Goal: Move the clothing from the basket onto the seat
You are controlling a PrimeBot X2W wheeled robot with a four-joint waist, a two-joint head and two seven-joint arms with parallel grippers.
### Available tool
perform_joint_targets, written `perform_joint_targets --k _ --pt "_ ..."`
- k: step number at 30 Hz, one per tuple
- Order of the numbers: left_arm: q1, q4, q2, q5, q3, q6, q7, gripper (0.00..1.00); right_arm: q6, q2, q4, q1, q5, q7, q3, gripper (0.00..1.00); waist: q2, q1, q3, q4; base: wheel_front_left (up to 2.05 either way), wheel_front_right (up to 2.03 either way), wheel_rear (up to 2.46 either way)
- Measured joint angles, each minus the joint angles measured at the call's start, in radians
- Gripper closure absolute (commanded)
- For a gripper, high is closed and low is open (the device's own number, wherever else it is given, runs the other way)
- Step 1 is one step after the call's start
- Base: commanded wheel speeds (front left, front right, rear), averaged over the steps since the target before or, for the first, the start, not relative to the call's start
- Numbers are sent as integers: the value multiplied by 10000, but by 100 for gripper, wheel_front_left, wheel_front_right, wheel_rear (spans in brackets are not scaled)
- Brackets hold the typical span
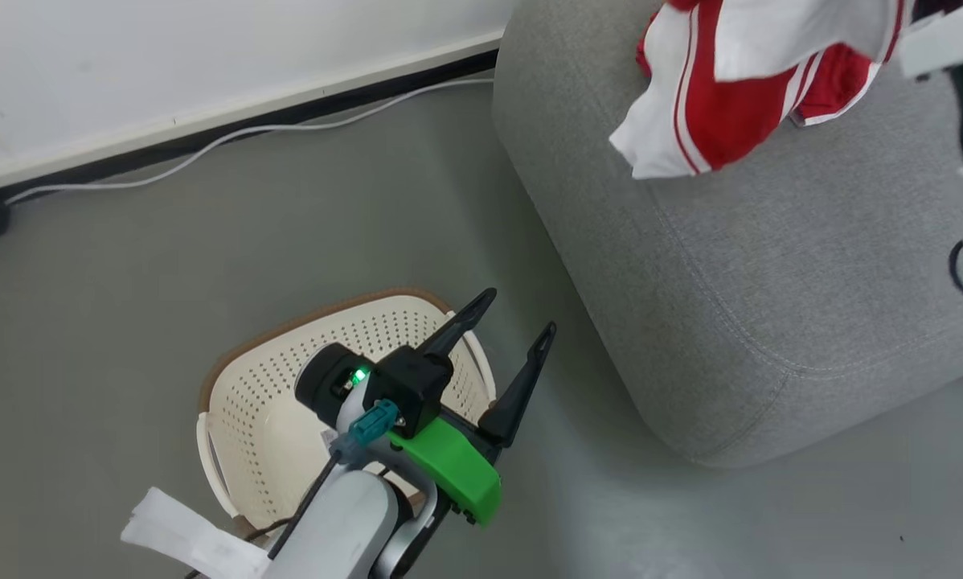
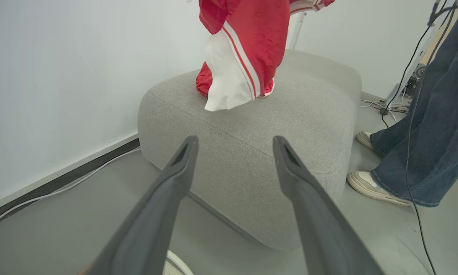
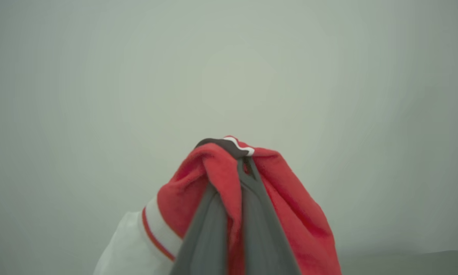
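Observation:
The red and white clothing (image 1: 715, 104) hangs over the grey seat (image 1: 771, 322) at the upper right. In the left wrist view the clothing (image 2: 248, 46) hangs from above and its lower end rests on the seat's top (image 2: 309, 107). My right gripper (image 3: 246, 162) is shut on a bunched fold of the clothing (image 3: 290, 206). The cream basket (image 1: 272, 386) stands on the floor at the lower left, left of the seat. My left gripper (image 1: 514, 318) hovers over its right rim, open and holding nothing, fingers pointing toward the seat (image 2: 234, 141). My left arm covers part of the basket's inside.
A white wall with a dark baseboard runs behind, with a white cable (image 1: 208, 145) on the floor along it. A person's legs in blue jeans (image 2: 424, 133) stand beside the seat's far side, among cables (image 2: 389, 105). Grey floor lies between basket and seat.

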Motion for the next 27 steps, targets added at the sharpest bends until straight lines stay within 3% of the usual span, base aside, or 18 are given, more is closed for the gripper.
perform_joint_targets --k 10,14,27 --pt "-786 -575 159 360 127 79 270 0 -259 -1250 518 -1716 169 660 -1066 100 0 0 1215 599 0 0 0" --pt "-1014 -779 349 570 270 155 353 0 -512 -1703 859 -2137 236 725 -1645 100 0 0 1709 832 0 0 0" --pt "-1349 -1120 625 662 372 163 748 0 -777 -2800 2190 -2488 234 807 -2451 100 0 1 3048 1323 0 0 0"
